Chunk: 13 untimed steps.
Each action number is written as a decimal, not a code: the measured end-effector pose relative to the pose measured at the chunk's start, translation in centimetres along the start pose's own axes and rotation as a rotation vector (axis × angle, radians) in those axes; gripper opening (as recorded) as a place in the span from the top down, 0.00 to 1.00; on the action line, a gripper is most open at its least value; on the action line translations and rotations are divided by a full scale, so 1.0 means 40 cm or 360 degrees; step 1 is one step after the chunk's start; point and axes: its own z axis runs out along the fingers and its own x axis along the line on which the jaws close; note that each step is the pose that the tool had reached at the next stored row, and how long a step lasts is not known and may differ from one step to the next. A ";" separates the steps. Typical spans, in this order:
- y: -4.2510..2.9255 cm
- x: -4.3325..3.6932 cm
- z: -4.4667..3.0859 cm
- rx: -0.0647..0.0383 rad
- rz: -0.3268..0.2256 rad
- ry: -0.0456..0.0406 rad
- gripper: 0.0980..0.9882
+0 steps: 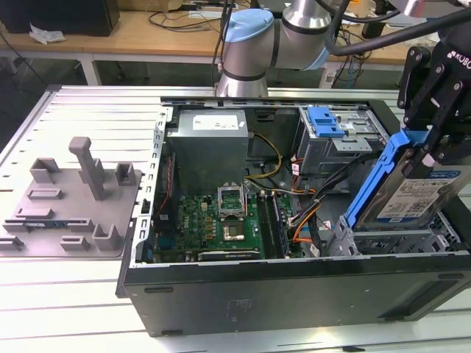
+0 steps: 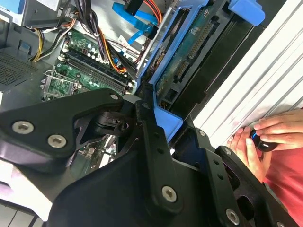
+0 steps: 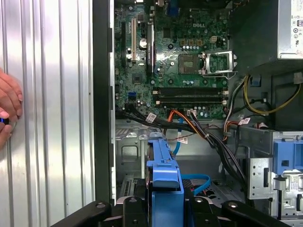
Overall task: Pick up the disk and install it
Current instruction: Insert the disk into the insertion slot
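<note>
With the disk (image 1: 412, 198) tilted above the drive cage (image 1: 390, 239), your gripper (image 1: 430, 158) had its jaws opening on it, so you needed to square it up and avoid the cables (image 1: 305, 220).

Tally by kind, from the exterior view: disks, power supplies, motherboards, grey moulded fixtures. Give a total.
disk: 1
power supply: 1
motherboard: 1
grey moulded fixture: 1
Total: 4
</note>
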 end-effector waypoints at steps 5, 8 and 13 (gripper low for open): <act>0.000 0.000 0.009 0.0000 -0.0001 0.0000 0.70; 0.000 0.001 0.017 0.0000 -0.0002 0.0000 0.70; 0.001 0.001 0.041 0.0000 -0.0003 0.0000 0.70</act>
